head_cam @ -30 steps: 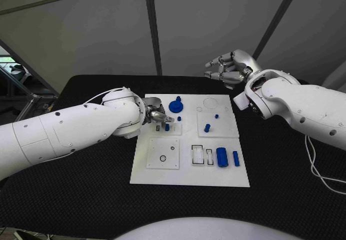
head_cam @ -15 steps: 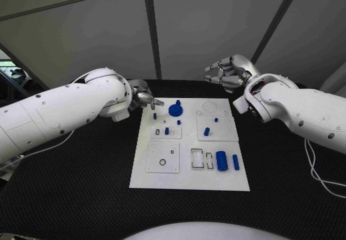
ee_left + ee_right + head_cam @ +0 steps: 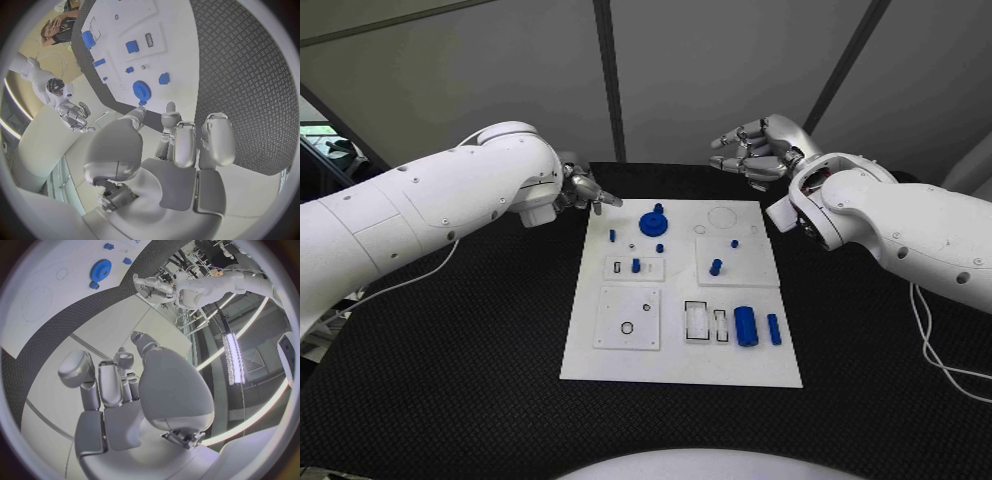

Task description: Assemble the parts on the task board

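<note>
Two silver hands hover over the far bench edge, both empty. Left hand [image 3: 583,189] at upper left, fingers loosely spread; right hand [image 3: 754,148] at upper right, fingers curled in, part open. White flat task board [image 3: 681,372] lies mid-frame on textured black bench [image 3: 459,370], long axis running away. Blue gear [image 3: 653,222] near board's top; blue cylinder [image 3: 746,325] lies lengthwise lower right.

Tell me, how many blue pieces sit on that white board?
9: the gear and a small peg up top, four pegs mid-board, a tiny one, two cylinders lower right.
</note>
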You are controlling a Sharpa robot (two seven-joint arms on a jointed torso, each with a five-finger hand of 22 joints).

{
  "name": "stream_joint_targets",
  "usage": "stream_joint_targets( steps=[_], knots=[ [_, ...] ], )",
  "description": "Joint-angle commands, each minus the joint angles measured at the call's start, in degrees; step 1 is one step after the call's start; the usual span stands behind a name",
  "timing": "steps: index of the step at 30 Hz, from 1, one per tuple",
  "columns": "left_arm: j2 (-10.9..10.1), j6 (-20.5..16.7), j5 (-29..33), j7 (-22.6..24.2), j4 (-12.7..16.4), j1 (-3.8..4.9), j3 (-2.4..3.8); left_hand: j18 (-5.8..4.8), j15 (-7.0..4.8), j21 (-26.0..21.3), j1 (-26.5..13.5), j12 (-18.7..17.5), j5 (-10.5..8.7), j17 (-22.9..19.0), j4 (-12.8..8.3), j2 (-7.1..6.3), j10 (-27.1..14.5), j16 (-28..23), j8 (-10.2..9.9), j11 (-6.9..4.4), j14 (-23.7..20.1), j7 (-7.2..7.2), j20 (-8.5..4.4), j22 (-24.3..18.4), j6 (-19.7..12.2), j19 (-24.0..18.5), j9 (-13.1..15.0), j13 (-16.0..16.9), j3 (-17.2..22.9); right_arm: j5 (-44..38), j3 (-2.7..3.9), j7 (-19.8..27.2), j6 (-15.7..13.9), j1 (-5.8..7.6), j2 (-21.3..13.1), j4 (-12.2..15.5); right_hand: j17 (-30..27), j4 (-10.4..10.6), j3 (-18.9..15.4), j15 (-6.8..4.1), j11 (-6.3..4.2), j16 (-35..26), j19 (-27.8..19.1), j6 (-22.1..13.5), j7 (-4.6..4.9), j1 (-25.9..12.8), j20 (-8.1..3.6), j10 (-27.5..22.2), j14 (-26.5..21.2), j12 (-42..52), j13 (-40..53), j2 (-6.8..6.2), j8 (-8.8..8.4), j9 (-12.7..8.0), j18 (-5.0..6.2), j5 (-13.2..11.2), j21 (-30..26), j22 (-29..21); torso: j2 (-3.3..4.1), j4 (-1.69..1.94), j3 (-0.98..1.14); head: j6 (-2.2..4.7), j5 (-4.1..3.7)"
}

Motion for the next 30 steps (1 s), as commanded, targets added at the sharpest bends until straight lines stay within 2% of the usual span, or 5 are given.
stream_joint_targets(
  steps=[1, 3, 12, 17, 30],
  knots=[
    [0.9, 4.4, -1.2, 0.4, -1.9, -0.06, -0.10, -0.83, 0.27, -0.3, 1.0, -0.2, -0.19, 6.7, 0.2, 0.26, -0.4, 0.0, -0.4, -0.09, 3.3, 0.04, 0.28, 1.0, 0.6, 0.0, -0.3, -0.2, -1.0, 0.0, 0.04, 0.2, 0.4, 0.09, 0.1, 0.0, -0.1, 0.4, 0.1, -0.41, 0.05, -0.2, 0.0, 0.0, 0.02, -0.5, -0.33, -0.3, 1.4, 0.0, 0.0, -0.09, 0.15, -0.1, 0.76, 0.2, -0.3, -0.1, -0.02, -0.01, -0.02, -0.08, 0.22],
    [1.3, 4.8, -1.3, 0.3, -2.6, -0.13, -0.18, -0.80, 0.28, -0.4, 1.5, -0.3, -0.16, 6.6, 0.3, 0.50, -0.6, -0.2, -0.5, -0.08, 3.3, 0.05, 0.28, 0.9, 0.7, -0.1, -0.4, -0.4, -1.4, 0.0, 0.03, 0.2, 0.5, 0.09, 0.2, 0.0, -0.1, 0.4, 0.1, -0.41, 0.05, -0.2, 0.0, 0.0, 0.02, -0.5, -0.33, -0.3, 1.4, 0.0, 0.0, -0.09, 0.15, -0.1, 0.76, 0.2, -0.3, -0.1, -0.04, -0.01, 0.04, -0.13, 0.29],
    [2.9, 4.9, -2.5, 0.4, -4.5, -0.61, -0.36, -0.71, 0.32, -0.8, 2.7, -0.8, -0.07, 6.4, 0.5, 1.12, -1.1, -0.5, -0.7, -0.05, 3.1, 0.06, 0.32, 0.6, 0.9, -0.3, -0.8, -1.0, -2.5, 0.0, 0.03, 0.2, 0.6, 0.09, 0.3, 0.1, -0.1, 0.4, 0.1, -0.41, 0.05, -0.2, 0.0, 0.0, 0.02, -0.5, -0.33, -0.3, 1.4, 0.0, 0.0, -0.09, 0.15, -0.1, 0.76, 0.2, -0.3, -0.1, -0.10, 0.05, 0.03, -0.23, 0.42],
    [3.3, 5.4, -2.6, 0.4, -4.7, -0.74, -0.37, -0.72, 0.32, -0.8, 3.1, -0.7, -0.03, 6.4, 0.5, 1.36, -1.1, -0.4, -0.7, -0.06, 3.1, 0.03, 0.33, 0.7, 1.1, -0.2, -0.9, -1.1, -2.8, 0.0, 0.04, 0.2, 0.6, 0.09, 0.3, 0.1, -0.1, 0.4, 0.1, -0.41, 0.05, -0.2, 0.0, 0.0, 0.02, -0.5, -0.33, -0.3, 1.4, 0.0, 0.0, -0.09, 0.15, -0.1, 0.76, 0.2, -0.3, -0.1, -0.06, 0.02, 0.08, -0.18, 0.39],
    [3.9, 7.8, -2.6, 0.3, -4.9, -0.81, -0.48, -0.72, 0.24, -0.9, 4.5, -0.8, 0.02, 6.4, 0.6, 2.07, -1.2, -0.5, -0.7, -0.19, 3.1, -0.13, 0.29, 0.8, 1.9, -0.2, -1.1, -1.3, -3.7, 0.0, 0.04, 0.2, 0.6, 0.09, 0.4, 0.1, 0.0, 0.4, 0.2, -0.42, 0.05, -0.2, 0.1, -0.1, 0.02, -0.5, -0.34, -0.2, 1.5, 0.1, 0.0, -0.05, 0.16, -0.1, 0.76, 0.2, -0.3, -0.1, -0.08, 0.08, 0.00, -0.58, 0.15]
  ],
)
